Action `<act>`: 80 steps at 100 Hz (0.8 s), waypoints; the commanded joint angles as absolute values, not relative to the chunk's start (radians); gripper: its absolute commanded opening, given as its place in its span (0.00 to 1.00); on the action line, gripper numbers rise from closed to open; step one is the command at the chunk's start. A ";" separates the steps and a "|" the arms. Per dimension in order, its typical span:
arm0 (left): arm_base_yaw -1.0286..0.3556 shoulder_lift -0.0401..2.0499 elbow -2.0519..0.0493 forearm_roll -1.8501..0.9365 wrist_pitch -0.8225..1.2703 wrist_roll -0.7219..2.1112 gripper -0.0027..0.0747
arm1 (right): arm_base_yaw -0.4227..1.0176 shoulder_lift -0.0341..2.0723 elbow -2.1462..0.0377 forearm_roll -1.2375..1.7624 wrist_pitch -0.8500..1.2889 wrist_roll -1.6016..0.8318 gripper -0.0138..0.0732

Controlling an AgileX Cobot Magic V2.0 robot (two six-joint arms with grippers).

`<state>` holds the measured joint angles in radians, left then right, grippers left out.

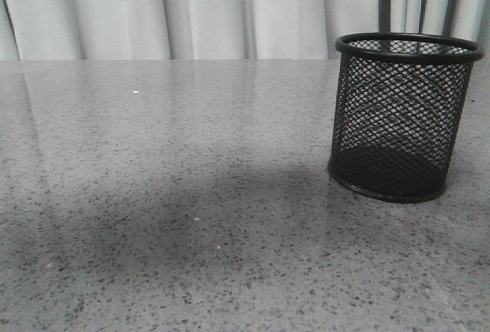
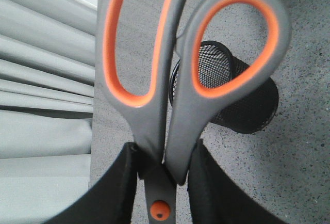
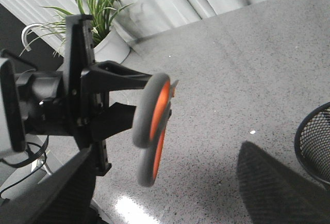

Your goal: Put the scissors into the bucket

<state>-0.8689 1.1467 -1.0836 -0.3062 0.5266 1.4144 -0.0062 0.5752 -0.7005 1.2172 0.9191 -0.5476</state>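
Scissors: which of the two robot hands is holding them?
The left gripper, shut on the scissors just beside their orange pivot dot; the right gripper holds nothing.

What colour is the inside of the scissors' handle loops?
Orange, inside the scissors; clearest in the left wrist view.

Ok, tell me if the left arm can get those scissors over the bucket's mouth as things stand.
Probably yes: the left gripper holds the scissors in the air, and nothing shows between them and the bucket, whose mouth is open.

Grey speckled table, pale curtains — potted plant
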 commanded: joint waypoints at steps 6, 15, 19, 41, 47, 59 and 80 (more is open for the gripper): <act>-0.878 1.141 -1.119 -0.340 0.443 1.398 0.05 | -0.006 0.643 -0.748 1.297 0.903 -0.591 0.77; -0.878 1.152 -1.119 -0.340 0.437 1.398 0.05 | -0.006 0.679 -0.760 1.314 0.924 -0.618 0.77; -0.878 1.154 -1.119 -0.340 0.432 1.398 0.05 | -0.006 0.698 -0.771 1.317 0.930 -0.618 0.77; -0.878 1.166 -1.128 -0.340 0.376 1.398 0.05 | 0.012 0.779 -0.804 1.364 0.958 -0.651 0.76; -0.878 1.170 -1.135 -0.342 0.376 1.398 0.05 | 0.024 0.802 -0.809 1.384 0.956 -0.662 0.76; -0.878 1.176 -1.149 -0.344 0.376 1.398 0.05 | 0.062 0.848 -0.822 1.387 0.945 -0.666 0.76; -0.878 1.176 -1.151 -0.344 0.375 1.398 0.05 | 0.159 0.930 -0.847 1.397 0.833 -0.677 0.66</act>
<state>-0.8689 1.1952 -1.1103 -0.3145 0.4492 1.4144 0.1243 0.9082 -0.8027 1.3297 0.8867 -0.6563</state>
